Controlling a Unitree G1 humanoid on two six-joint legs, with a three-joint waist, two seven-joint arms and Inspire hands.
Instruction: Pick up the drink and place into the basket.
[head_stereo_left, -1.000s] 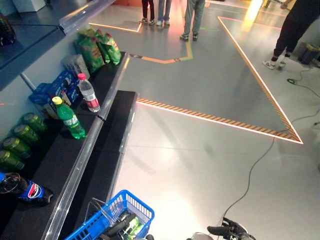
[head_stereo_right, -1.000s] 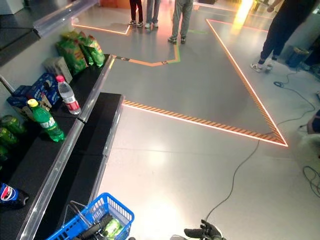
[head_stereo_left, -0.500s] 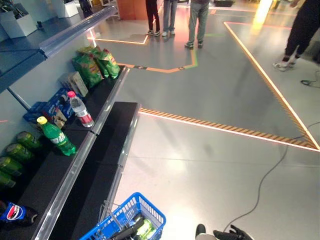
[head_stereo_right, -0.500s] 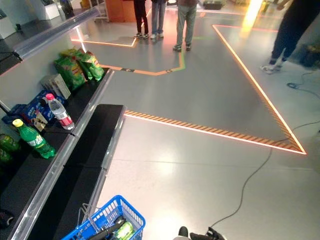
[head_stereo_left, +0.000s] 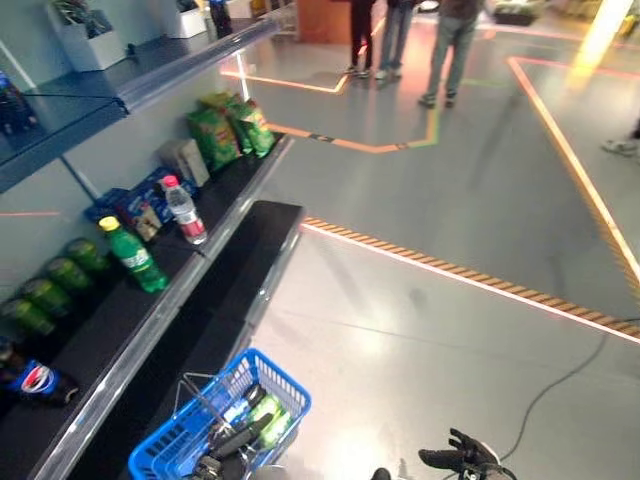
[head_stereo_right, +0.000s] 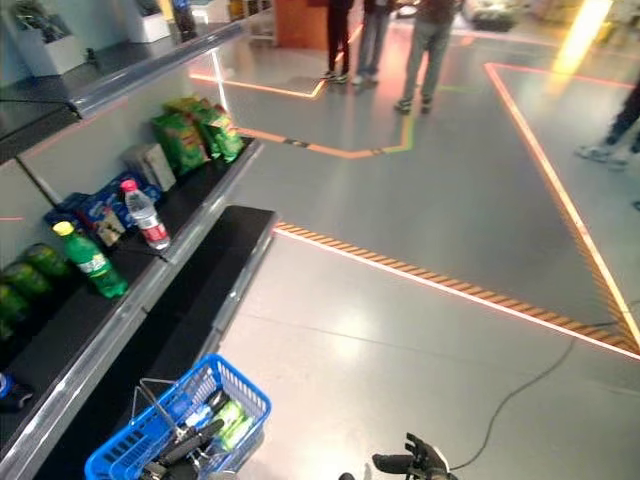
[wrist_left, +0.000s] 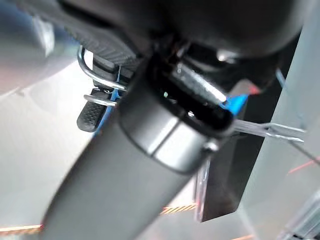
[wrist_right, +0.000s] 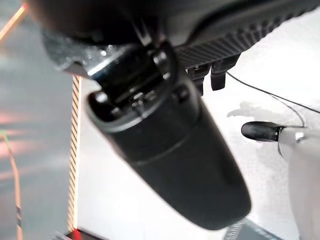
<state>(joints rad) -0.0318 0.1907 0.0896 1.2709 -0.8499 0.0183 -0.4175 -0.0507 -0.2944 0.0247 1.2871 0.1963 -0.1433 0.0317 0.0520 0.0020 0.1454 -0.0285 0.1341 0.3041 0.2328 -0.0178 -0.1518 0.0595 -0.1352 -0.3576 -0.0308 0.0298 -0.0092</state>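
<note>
Your green drink bottle lies inside the blue plastic wire-handled basket held up off the floor just beside the black shelf. Your left hand has its fingers curled round the basket's metal handle. Your right hand hangs empty over the grey floor, fingers loosely spread. Another green bottle and a clear water bottle stand upright on the shelf.

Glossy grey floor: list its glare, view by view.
Left eye view: the glossy grey floor bears a yellow glare streak at far right; right eye view: the same. Left wrist view: floor washed pale behind the left hand, curled round the blue plastic basket's wire handle. Right wrist view: bright white floor.
</note>
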